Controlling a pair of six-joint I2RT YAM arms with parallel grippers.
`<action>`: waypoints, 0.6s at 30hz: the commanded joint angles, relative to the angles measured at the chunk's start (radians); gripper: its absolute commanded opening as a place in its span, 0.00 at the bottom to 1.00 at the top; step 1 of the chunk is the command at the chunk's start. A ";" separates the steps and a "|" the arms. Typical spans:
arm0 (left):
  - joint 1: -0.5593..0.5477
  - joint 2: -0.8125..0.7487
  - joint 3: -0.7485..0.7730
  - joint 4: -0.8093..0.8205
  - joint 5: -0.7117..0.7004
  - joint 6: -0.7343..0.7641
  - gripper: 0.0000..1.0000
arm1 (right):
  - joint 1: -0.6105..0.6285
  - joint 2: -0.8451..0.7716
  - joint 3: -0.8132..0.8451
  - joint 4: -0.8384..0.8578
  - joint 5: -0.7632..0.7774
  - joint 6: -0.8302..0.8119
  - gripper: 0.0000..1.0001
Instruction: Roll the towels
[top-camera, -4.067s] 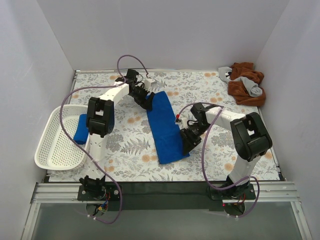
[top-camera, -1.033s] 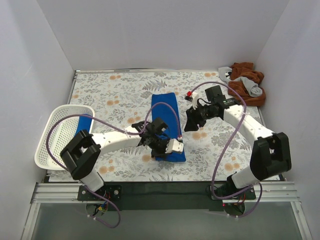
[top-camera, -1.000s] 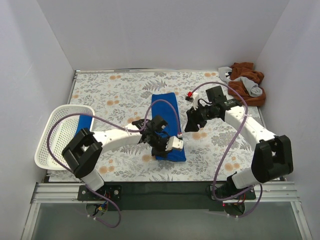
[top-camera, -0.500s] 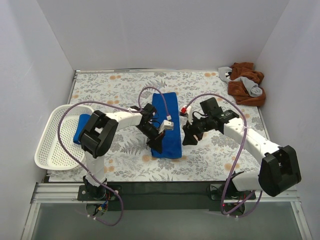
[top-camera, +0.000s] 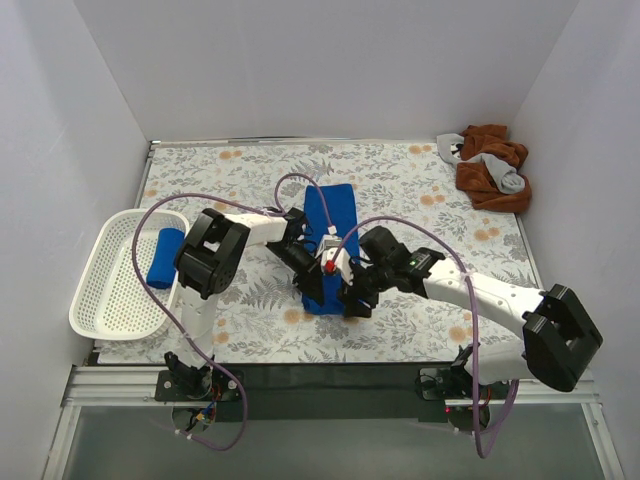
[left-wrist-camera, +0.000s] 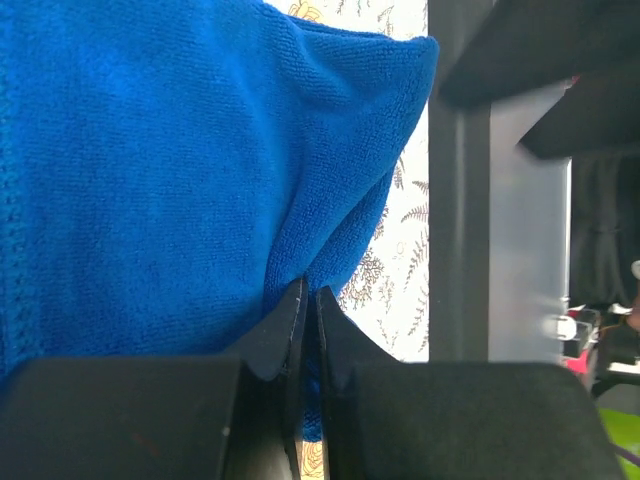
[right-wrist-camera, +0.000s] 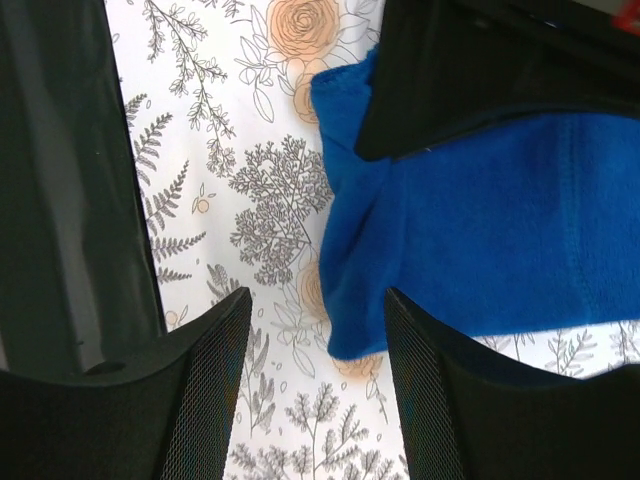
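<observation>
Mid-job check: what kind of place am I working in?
Likely a robot test booth, not a home: plain white walls, a flowered tabletop, a towel and a basket as props.

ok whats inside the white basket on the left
One rolled blue towel lies along the right side of the white basket; nothing else shows on its mesh floor. The left arm covers part of its right rim, so that strip can't be checked.

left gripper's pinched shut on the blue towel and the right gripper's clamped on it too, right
No. The right gripper is open over a corner of the blue towel, holding nothing, as the right wrist view shows. The left gripper is pinched shut on it.
</observation>
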 joint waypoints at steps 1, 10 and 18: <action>0.014 0.016 0.039 0.001 -0.013 0.031 0.01 | 0.083 -0.011 -0.032 0.110 0.135 -0.008 0.53; 0.029 0.062 0.065 -0.031 -0.002 0.042 0.02 | 0.158 0.044 -0.109 0.257 0.289 -0.065 0.51; 0.049 0.082 0.104 -0.061 0.021 0.046 0.02 | 0.166 0.095 -0.149 0.278 0.276 -0.085 0.31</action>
